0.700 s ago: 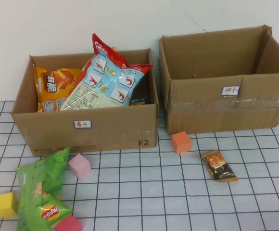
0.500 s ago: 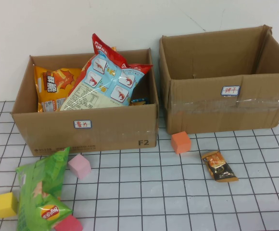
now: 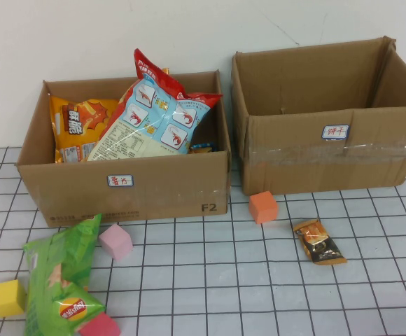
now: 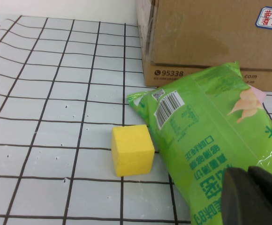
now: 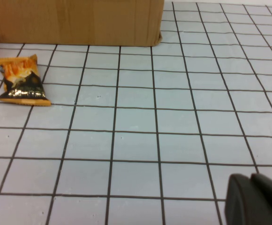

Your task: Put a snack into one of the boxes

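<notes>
A green chip bag [image 3: 56,280] lies on the gridded table in front of the left box [image 3: 126,187]; it also shows in the left wrist view [image 4: 206,136]. A small orange-and-black snack packet [image 3: 318,242] lies in front of the right box [image 3: 329,150], which is empty; the right wrist view [image 5: 21,80] shows it too. The left box holds an orange bag [image 3: 80,126] and a blue-and-red bag [image 3: 154,119]. My left gripper [image 4: 247,172] is shut and is held up short of the green bag. My right gripper [image 5: 250,179] is shut above bare table, well away from the small packet. Neither arm shows in the high view.
A yellow cube [image 3: 8,297] lies beside the green bag, and a pink cube [image 3: 115,241] and a red cube [image 3: 101,326] touch it. An orange cube [image 3: 263,207] sits at the right box's front corner. The grid to the right of the small packet is bare.
</notes>
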Motion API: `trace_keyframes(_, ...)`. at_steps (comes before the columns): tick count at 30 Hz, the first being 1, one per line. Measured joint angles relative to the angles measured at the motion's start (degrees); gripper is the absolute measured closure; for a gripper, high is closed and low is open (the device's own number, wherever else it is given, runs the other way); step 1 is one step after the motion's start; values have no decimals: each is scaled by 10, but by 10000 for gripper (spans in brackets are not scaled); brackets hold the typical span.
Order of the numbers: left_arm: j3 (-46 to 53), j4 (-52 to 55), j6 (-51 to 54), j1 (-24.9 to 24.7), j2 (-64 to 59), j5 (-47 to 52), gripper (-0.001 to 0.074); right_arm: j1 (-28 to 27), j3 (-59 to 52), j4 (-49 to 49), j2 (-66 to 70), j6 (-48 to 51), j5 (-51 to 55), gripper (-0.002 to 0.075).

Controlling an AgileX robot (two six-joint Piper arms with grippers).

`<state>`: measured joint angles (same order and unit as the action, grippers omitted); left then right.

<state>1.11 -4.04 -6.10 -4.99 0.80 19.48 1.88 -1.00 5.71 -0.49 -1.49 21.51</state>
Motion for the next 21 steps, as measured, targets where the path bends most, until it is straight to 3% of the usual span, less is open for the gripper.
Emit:
trace_keyframes(15, 1, 10, 1, 0, 0, -13, 736, 0, -2, 5, 0, 0, -11, 727)
trace_keyframes(21, 4, 15, 3, 0, 0, -97, 736, 0, -6, 5, 0, 0, -126, 727)
